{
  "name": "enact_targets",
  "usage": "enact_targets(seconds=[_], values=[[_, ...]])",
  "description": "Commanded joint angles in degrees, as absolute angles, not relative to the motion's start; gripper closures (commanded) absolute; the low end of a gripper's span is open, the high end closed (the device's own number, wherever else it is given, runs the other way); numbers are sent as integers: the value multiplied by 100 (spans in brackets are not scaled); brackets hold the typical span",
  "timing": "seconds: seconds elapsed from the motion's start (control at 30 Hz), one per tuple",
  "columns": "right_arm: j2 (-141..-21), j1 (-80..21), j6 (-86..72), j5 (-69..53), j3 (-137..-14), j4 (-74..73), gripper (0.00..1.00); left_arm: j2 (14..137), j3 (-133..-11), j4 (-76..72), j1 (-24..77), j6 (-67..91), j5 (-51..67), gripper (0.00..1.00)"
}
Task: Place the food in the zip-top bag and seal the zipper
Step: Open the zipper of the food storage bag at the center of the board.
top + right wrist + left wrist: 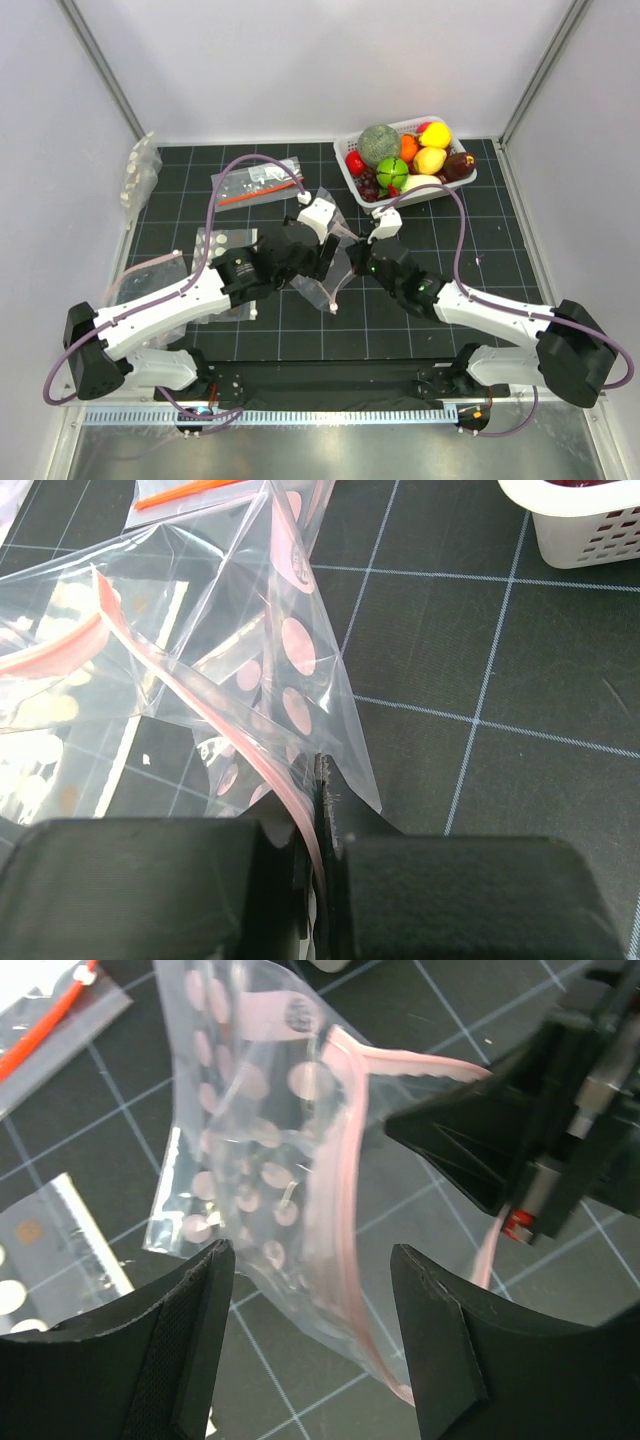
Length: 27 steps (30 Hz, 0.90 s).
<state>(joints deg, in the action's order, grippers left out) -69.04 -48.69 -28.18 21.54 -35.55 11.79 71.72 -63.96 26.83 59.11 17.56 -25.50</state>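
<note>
I am pinching the zipper (pixel 345 1210) of the zip-top bag (pixel 250 1110) with my right pincer (pixel 320 780) at mid-frame in the top view, probably lifting the mouth so it gapes. My left pincer (pixel 312 1255) is standing spread before the strip, gripping nothing. The food (pixel 410 160) is waiting in the basket (pixel 440 188), upper right.

No words, brands, numbers or signs can be read anywhere; only a small grey round mark (pixel 298 1012) on the zip-top bag (pixel 255 1130), beside its zipper (pixel 345 1260), is too blurred to decipher.
</note>
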Motion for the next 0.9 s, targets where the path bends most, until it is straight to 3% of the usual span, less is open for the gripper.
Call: enact_targets(seconds=[0.0,0.13,0.33,0.4,0.53,0.6,0.7,0.73,0.87], values=[[-6934,-4808,-2856,2083,-3568,1459,95,7189,-6539,2549,5889,1723,-2057,32],[-6943,-4746,-2927,2153,-3577,1354,96,7181,-6600,2654,5889,1740,-2048,33],[-6943,-4693,-2988,2188,-3604,1266,97,7119,-6706,2953,5915,1933,-1933,49],[-6935,-4693,-2997,2206,-3612,1257,98,7128,-6741,3023,5959,1995,-2012,57],[-6935,-4685,-2997,2224,-3604,1266,98,7198,-6811,3190,5976,2021,-2223,95],[-6970,-4685,-2988,2171,-3604,1301,98,7216,-6847,3234,5968,2039,-2346,99],[-7057,-4676,-2840,1795,-3612,1485,86,7225,-6864,3331,5976,2074,-2609,100],[-7136,-4667,-2743,1567,-3673,1564,68,7242,-6873,3375,5977,2109,-2741,100],[-7347,-4650,-2585,1109,-3849,1757,48,7312,-6891,3489,5968,2145,-3391,100]])
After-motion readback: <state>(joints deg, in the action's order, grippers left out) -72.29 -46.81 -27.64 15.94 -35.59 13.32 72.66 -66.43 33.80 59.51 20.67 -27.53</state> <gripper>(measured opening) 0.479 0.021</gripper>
